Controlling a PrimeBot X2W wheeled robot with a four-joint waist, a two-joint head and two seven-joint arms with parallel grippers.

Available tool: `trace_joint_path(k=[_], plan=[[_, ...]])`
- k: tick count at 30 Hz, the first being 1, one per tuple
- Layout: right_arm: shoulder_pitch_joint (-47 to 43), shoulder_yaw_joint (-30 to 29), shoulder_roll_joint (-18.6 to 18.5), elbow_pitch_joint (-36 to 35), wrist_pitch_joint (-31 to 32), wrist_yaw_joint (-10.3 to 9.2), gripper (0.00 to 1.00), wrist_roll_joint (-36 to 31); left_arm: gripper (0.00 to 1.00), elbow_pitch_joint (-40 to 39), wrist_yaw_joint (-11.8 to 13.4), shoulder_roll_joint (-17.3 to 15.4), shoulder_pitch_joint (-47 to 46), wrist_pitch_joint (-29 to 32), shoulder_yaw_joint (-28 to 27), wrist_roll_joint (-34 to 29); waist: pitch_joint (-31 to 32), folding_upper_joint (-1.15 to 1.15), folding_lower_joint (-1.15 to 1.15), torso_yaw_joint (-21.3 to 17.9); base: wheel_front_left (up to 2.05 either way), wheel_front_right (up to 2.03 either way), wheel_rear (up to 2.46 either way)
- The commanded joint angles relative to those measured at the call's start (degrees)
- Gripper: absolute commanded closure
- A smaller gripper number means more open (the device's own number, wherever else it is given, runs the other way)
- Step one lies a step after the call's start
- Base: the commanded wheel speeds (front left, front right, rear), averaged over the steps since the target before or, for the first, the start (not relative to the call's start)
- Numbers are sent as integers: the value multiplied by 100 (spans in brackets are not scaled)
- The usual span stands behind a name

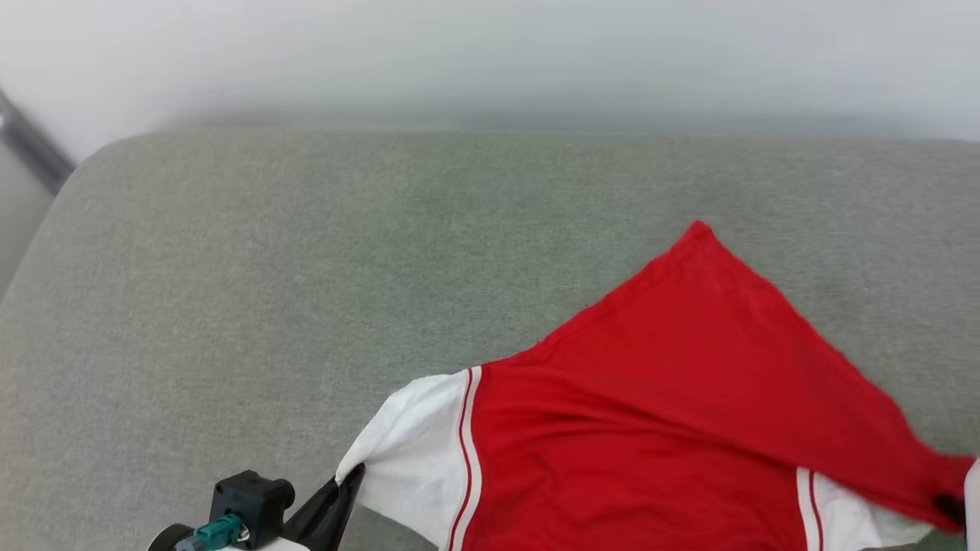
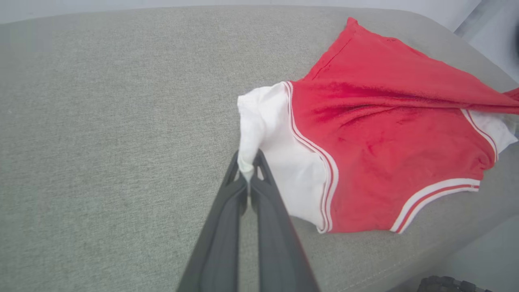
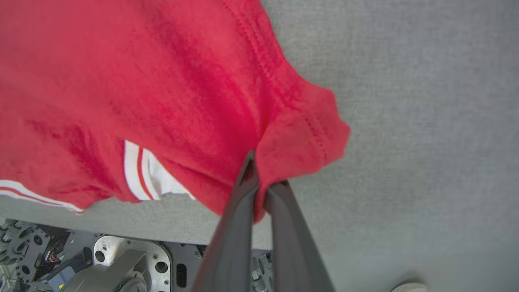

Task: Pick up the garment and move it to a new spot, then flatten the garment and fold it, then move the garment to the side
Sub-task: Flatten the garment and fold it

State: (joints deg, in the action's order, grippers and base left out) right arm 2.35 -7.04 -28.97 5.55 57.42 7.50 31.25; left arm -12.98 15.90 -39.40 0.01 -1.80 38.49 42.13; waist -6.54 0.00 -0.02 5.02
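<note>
The garment (image 1: pixel 651 398) lies on the near right part of the grey padded surface (image 1: pixel 306 252) and is well short of flat. Its red body is rumpled, one red corner points toward the far side, and a red flap runs slantwise over the right white sleeve toward the near right edge. The left pincer (image 2: pixel 247 164) is clamped on the tip of the left white sleeve (image 2: pixel 275 138), low at the near side, with the cloth bunched between its dark fingers. The right pincer (image 3: pixel 263 174) is closed on a stitched red edge of the shirt, which puckers around the grip. Below it the near rim of the surface and parts of the robot's base (image 3: pixel 121 263) show. Both ends are in hand and the cloth is drawn between them, with part of it resting on the surface. I judge this to be the carrying or spreading-out stage. Whether the shirt has reached its new spot cannot be told, since nothing marks one. Flattening is not done, as the creases and the turned-over flap show. No tidy fold is made, and the move to the side is left too. No lettering shows on the face turned up, so I cannot say for sure which face that is.
</note>
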Motion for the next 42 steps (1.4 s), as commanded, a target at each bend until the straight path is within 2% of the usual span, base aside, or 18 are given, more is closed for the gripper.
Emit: trace_joint_path(k=[1,5,12,13,14,20,27,30,34,42], plan=[[-139,-28,48,-38,-30,-2,100,15,100,-4,31,-13,68,-39,-13,22,108,0,2,-111,0,0,0],[-844,-212,328,-234,-149,-2,100,-61,100,-16,62,92,95,-87,0,73,129,0,2,-163,0,0,0],[-1189,-218,486,-189,-292,-2,100,-171,100,11,79,136,102,-104,23,75,147,0,2,-191,0,0,0],[-1164,-228,498,-201,-325,-2,83,-182,100,2,77,132,96,-100,26,70,146,0,2,-190,0,0,0],[-1118,-229,509,-215,-348,-2,0,-165,100,-11,79,129,89,-94,30,66,142,0,2,-186,0,0,0],[-773,-92,306,-613,-283,-2,0,15,100,-92,97,117,-15,-74,50,-5,42,0,2,-88,0,0,0],[64,79,66,-1522,224,-2,0,149,100,-271,38,157,-240,-45,113,-154,-320,0,2,227,0,0,0],[562,247,11,-1673,452,-2,0,87,100,-347,-7,201,-379,-47,154,-233,-534,0,2,437,0,0,0],[1345,597,-75,-1438,686,-2,0,-91,100,-448,-43,274,-568,-53,191,-330,-823,0,2,709,0,0,0],[2423,1009,-463,-188,743,-2,0,-574,100,-470,-170,502,-904,-68,353,-485,-1331,0,2,1284,0,0,0]])
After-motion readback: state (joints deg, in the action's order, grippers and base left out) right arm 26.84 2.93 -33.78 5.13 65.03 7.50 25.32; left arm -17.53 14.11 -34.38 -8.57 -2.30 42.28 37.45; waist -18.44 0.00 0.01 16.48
